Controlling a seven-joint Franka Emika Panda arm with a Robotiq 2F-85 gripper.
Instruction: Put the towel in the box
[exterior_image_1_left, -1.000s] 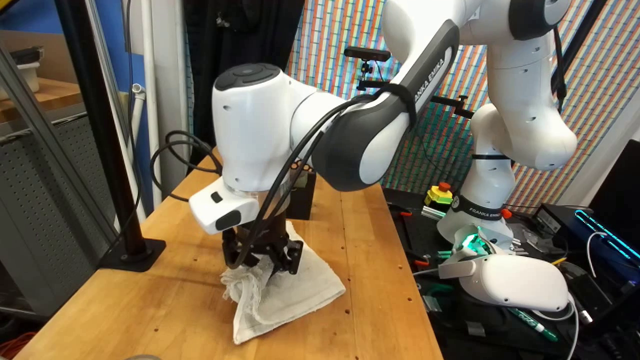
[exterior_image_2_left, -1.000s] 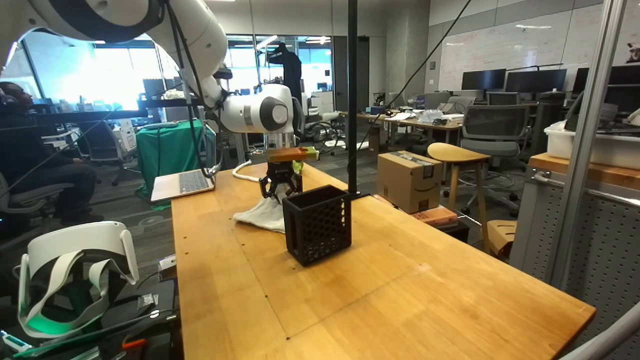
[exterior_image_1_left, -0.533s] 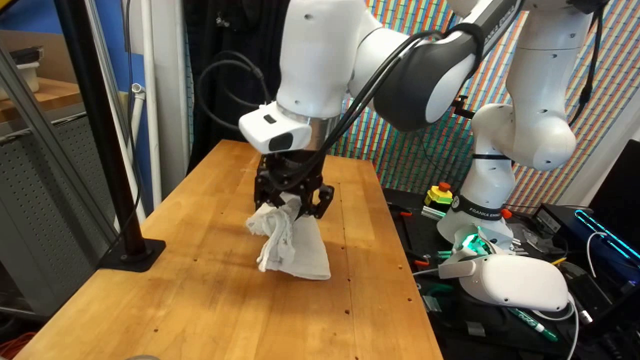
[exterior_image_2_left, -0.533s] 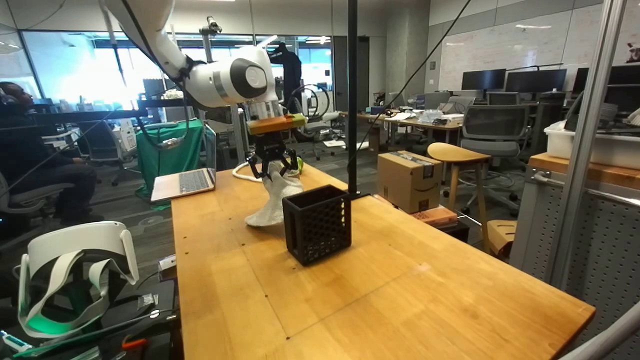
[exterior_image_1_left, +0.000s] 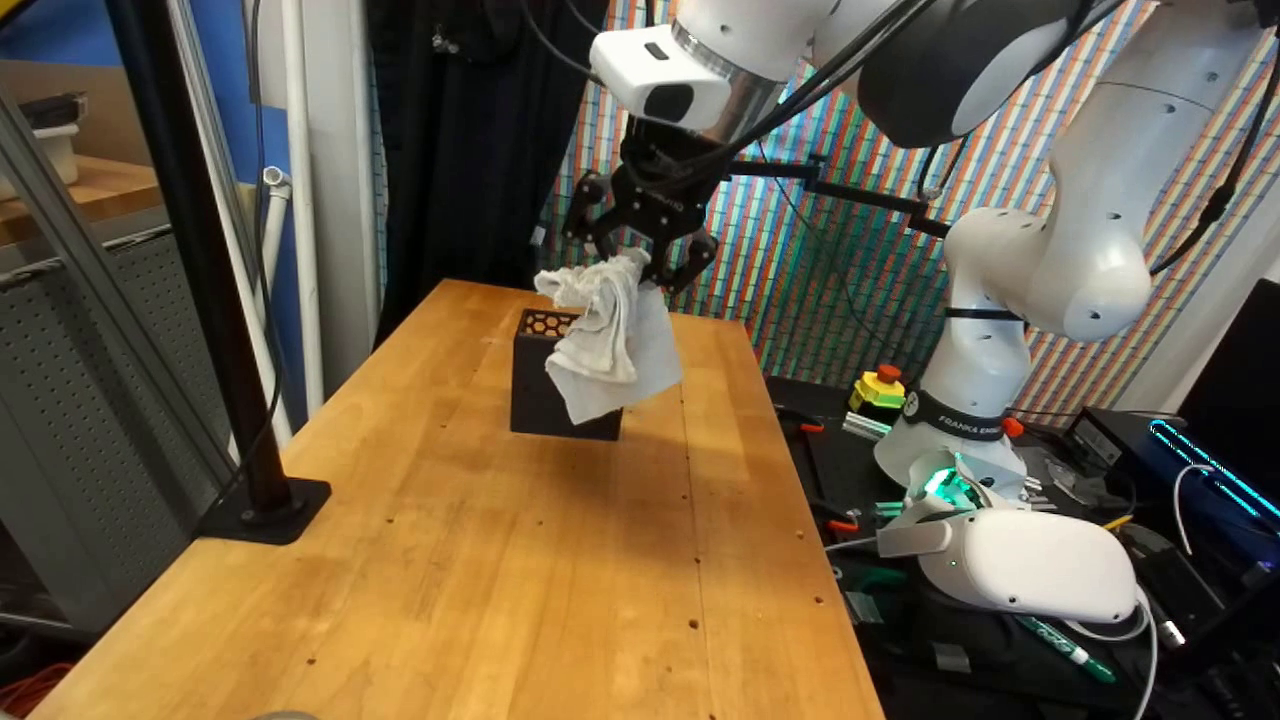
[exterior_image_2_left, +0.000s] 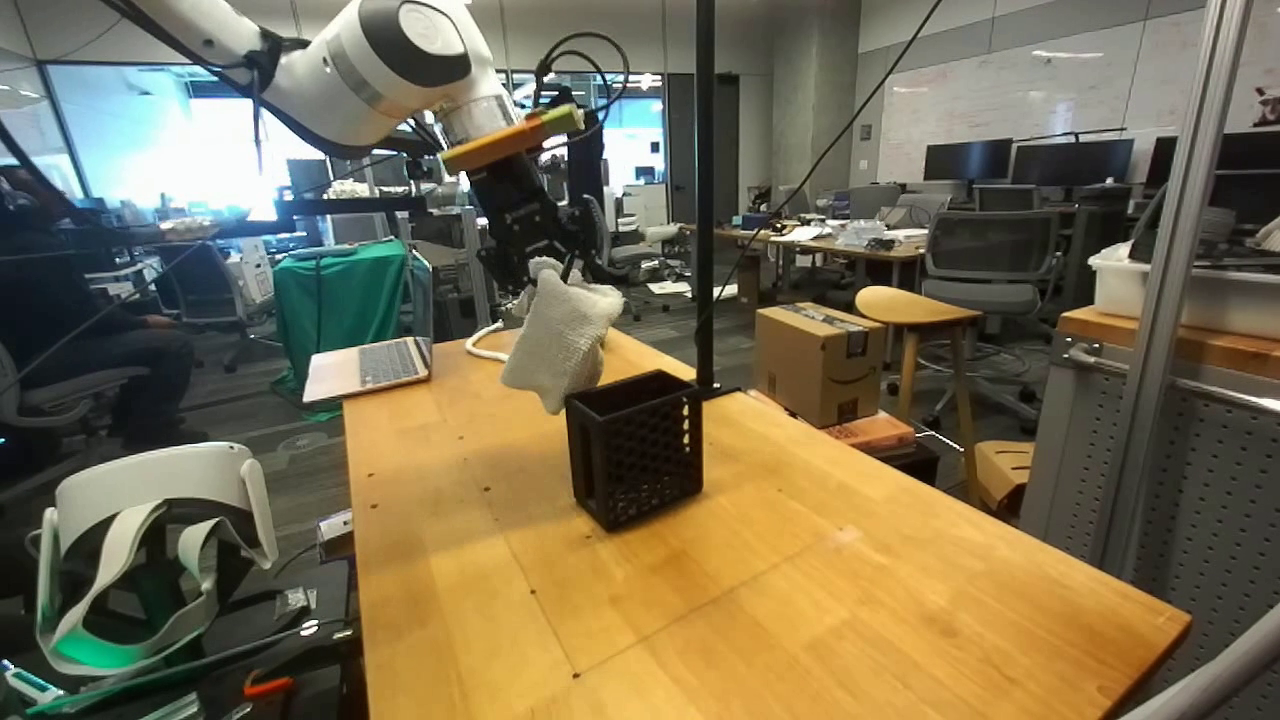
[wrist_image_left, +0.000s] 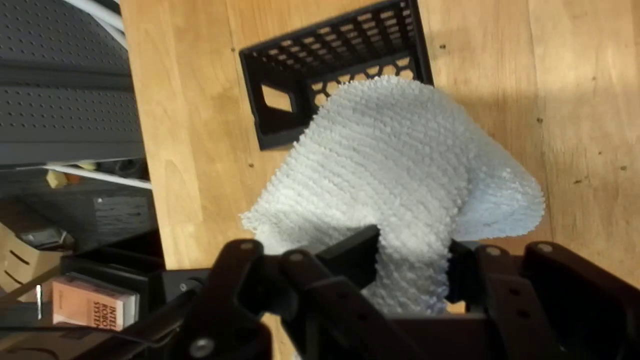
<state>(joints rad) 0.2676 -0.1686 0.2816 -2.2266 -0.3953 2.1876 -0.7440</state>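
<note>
While my gripper (wrist_image_left: 412, 250) clasped it, the towel (exterior_image_2_left: 560, 345) hung above the table (exterior_image_2_left: 750, 600); I saw it near the far left corner of the black box (exterior_image_2_left: 642, 455) in an exterior view.

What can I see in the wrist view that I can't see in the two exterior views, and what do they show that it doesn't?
Only the wrist view: the holed floor inside the black box, and partly readable lettering on an orange book.

Only the exterior views: the white robot arm and a white headset, in both; an open laptop, in an exterior view.

Shared by all: the gripper holding the towel, the box's outer shape, and the wooden table.
</note>
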